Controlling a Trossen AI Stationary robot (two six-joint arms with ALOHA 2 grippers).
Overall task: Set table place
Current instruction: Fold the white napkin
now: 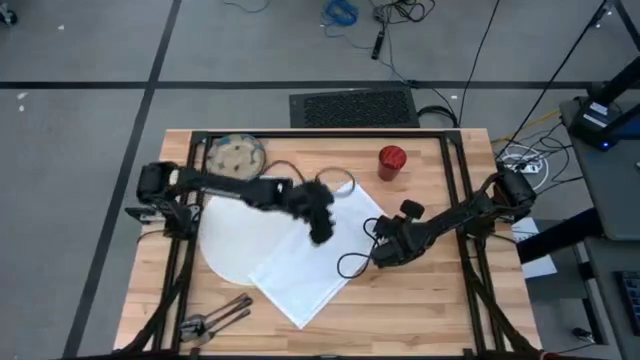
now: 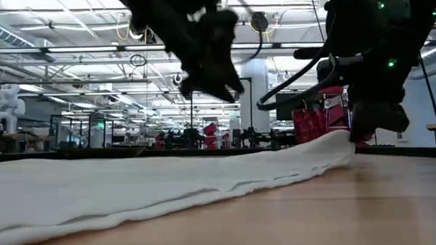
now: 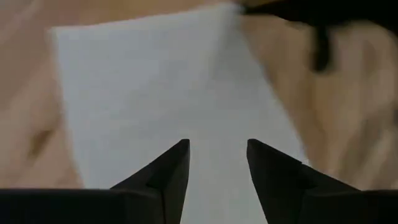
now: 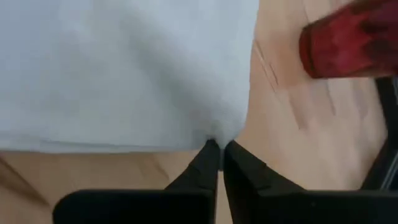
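On the left half of the table (image 1: 420, 300) the round white plate (image 1: 235, 245) is seen, and the speckled bowl (image 1: 235, 157) stands just behind it near the far left corner, while the dark cutlery (image 1: 215, 318) lies near the front left edge. The white napkin (image 1: 315, 255) is spread in the middle of the table as a tilted square, with its left part lying over the right part of the plate. The left gripper (image 1: 320, 225) hangs above the middle of the napkin; in the left wrist view its fingers (image 3: 174, 165) are seen apart, with nothing between them, and the cloth is below them. The right gripper (image 1: 383, 250) is placed low at the right edge of the napkin, and in the right wrist view its fingers are pressed together on a small fold of the cloth edge (image 4: 214, 142); in the low view the cloth is slightly lifted at that place. The red cup (image 1: 391, 161) stands far from the front edge, just beyond the far right corner of the napkin. It is judged that the napkin is being pulled or arranged, so the pinch should be kept firm and the cloth should be moved low and slowly. Care should be taken that the plate is not dragged by the cloth and that the red cup is not touched by the right arm. The left gripper could be lowered on the cloth to hold it flat if needed
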